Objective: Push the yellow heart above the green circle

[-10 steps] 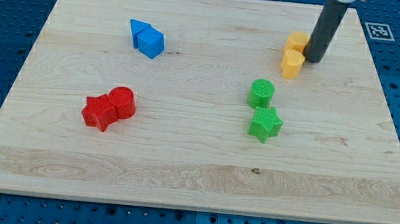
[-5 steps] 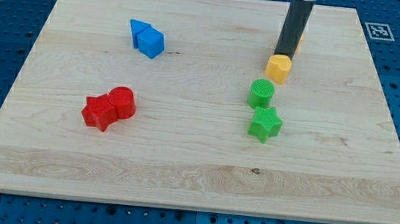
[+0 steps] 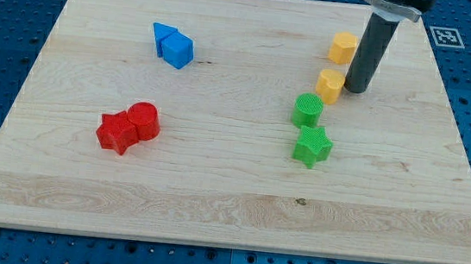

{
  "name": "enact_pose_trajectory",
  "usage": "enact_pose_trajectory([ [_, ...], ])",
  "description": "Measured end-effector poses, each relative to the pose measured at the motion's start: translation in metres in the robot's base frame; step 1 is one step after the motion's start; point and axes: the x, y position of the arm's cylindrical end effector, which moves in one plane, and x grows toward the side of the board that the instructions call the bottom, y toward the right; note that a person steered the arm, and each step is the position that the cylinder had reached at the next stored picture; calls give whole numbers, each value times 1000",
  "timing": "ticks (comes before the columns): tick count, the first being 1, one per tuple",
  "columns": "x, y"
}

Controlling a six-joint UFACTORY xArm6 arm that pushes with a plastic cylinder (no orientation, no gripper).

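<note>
The yellow heart lies on the wooden board, just above and right of the green circle, nearly touching it. My tip stands right beside the heart on its right side. A second yellow block sits above the heart, left of the rod.
A green star lies just below the green circle. Two blue blocks sit together at the view's upper left. A red circle and a red star-like block touch at the left.
My tip has moved from above the heart round to its right side. The heart has shifted slightly. The second yellow block, hidden behind the rod before, now shows.
</note>
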Motion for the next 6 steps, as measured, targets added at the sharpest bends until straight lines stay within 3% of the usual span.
enact_pose_trajectory([
  [3, 19, 3],
  [6, 19, -38],
])
